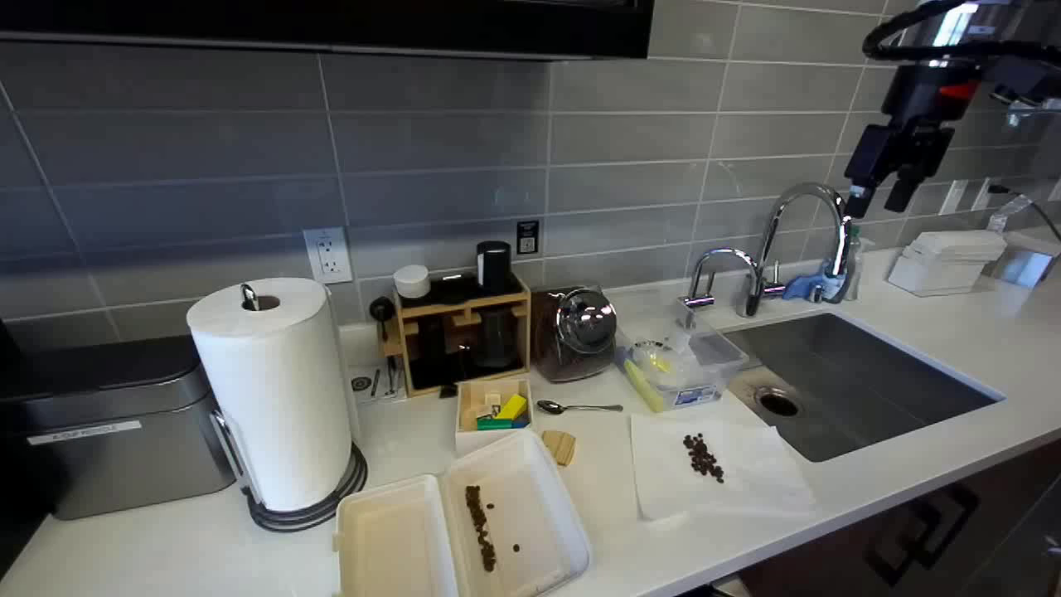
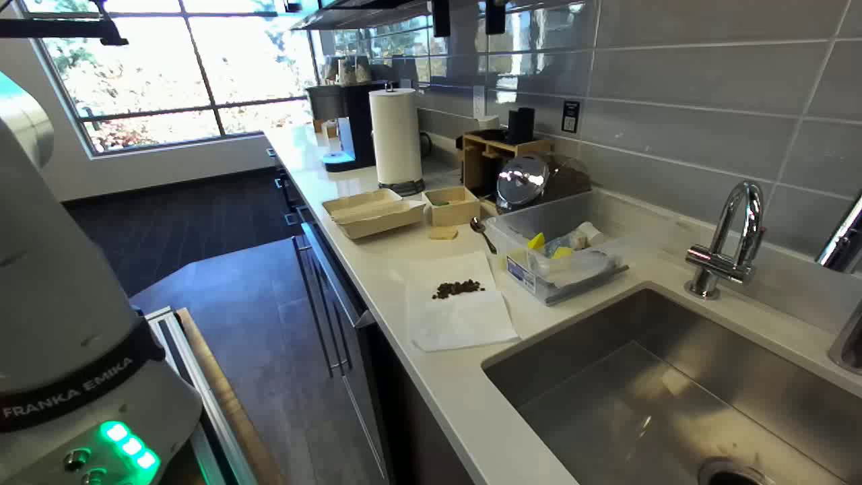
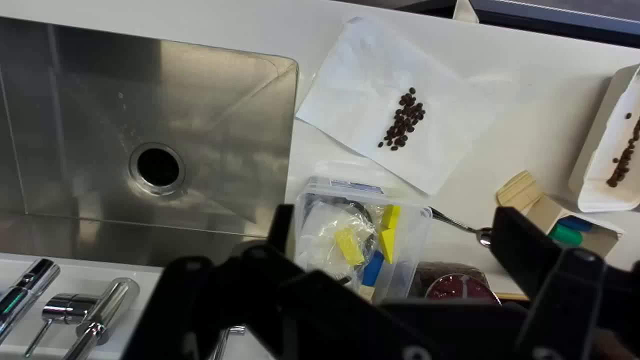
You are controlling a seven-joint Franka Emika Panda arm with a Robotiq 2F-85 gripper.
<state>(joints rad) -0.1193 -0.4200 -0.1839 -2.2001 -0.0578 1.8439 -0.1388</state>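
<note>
Loosely heaped, small dark oval beans (image 3: 401,128) make a pebbly streak on a thin, lightly wrinkled white paper sheet (image 3: 350,95). Just beyond its far side stands a clear, boxy plastic tub (image 1: 695,396), left of the smooth, dully shining steel sink (image 3: 225,100). In an exterior view, the black, angular pincer (image 1: 880,199) hangs high, jaws spread wide and gripping nothing; plastic tub and beans lie well below it, to its left, the beans nearer.

Paper towel roll (image 1: 269,398) near outlet (image 1: 328,255)
</note>
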